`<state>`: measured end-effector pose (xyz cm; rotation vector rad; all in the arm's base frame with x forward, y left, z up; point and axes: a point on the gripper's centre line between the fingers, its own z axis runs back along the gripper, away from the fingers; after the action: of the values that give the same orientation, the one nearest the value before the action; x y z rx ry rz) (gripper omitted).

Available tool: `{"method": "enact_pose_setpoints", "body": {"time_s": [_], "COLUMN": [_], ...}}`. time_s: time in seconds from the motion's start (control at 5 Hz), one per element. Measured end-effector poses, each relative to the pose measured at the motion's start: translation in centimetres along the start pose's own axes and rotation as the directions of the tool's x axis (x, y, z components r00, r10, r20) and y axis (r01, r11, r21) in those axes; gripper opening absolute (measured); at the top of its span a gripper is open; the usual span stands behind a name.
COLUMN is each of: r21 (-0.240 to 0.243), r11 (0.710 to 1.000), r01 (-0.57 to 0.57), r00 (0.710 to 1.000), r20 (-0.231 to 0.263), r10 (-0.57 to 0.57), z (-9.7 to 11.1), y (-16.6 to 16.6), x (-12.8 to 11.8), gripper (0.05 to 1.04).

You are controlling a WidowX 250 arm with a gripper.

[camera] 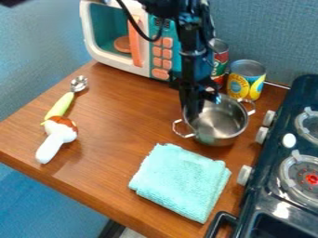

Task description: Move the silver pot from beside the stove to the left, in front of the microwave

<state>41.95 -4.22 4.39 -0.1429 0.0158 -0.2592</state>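
The claw (pixel 201 105) is at the upper-left rim of the metal pot (pixel 220 123), right of centre; from here I cannot tell its opening or whether it grips. A can (pixel 247 80) stands just beyond. Hazard: an off-centre push on the rim could tilt the pot into the can.

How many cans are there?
2: a yellow-and-blue can behind the metal pot, and a red-and-green can just beside it, partly covered by the black arm. More might hide behind the arm.
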Motion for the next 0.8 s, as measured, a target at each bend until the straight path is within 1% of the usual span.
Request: {"method": "enact_pose_setpoints", "body": {"time_s": [0.2, 0.4, 0.6, 0.8], "r21": [-0.008, -0.005, 0.001, 0.017], "r11": [0.998, 0.993, 0.976, 0.945], "r01": [-0.056, -0.116, -0.218, -0.325], "r00": [0.998, 0.993, 0.976, 0.946], "r20": [0.038, 0.037, 0.001, 0.017], "r10": [0.056, 0.116, 0.218, 0.325], "z": [2.2, 2.9, 3.3, 4.3], "y": [1.7, 3.7, 6.8, 10.5], "x": [-1.5, -2.9, -4.6, -6.0], "gripper": [0.101, 0.101, 0.101, 0.101]}}
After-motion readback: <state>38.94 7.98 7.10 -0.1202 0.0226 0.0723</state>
